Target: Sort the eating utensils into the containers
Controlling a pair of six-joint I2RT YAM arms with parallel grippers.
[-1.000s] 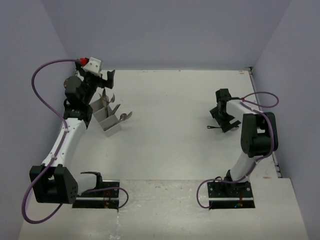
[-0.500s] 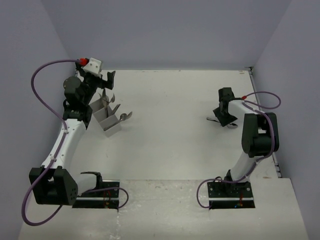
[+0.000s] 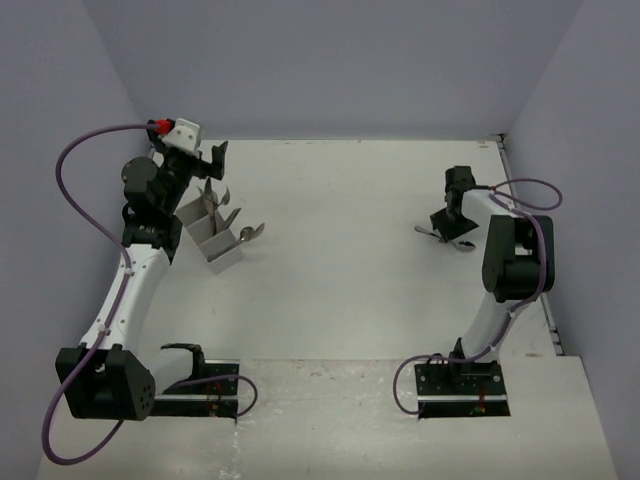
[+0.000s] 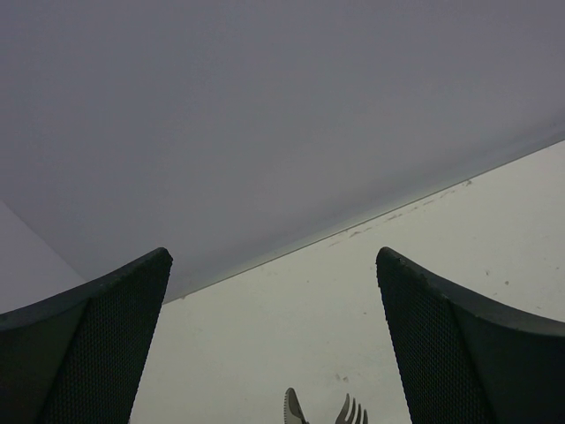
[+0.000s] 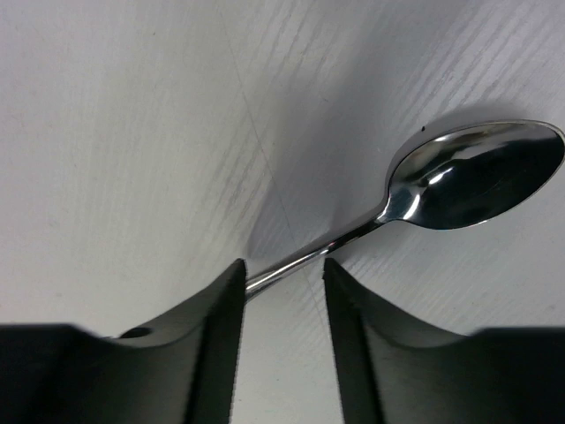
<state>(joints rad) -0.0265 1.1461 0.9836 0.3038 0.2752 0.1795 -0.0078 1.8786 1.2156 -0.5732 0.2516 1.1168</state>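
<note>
Left gripper (image 4: pixel 274 265): wide open, empty, near cutlery holder (image 3: pixel 215 238). Right gripper (image 5: pixel 282 269): half-closed astride spoon (image 5: pixel 477 177) handle on tabletop (image 5: pixel 115 132), gap visible, unclamped.

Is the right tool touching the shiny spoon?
Cannot tell. Right wrist view: the shiny silver metal spoon lies with its handle between fingers of the right tool; contact unclear.

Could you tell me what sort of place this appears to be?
Probably a robot lab test cell: a white table boxed in by lavender walls, with a left arm and right arm bolted at its near edge.
</note>
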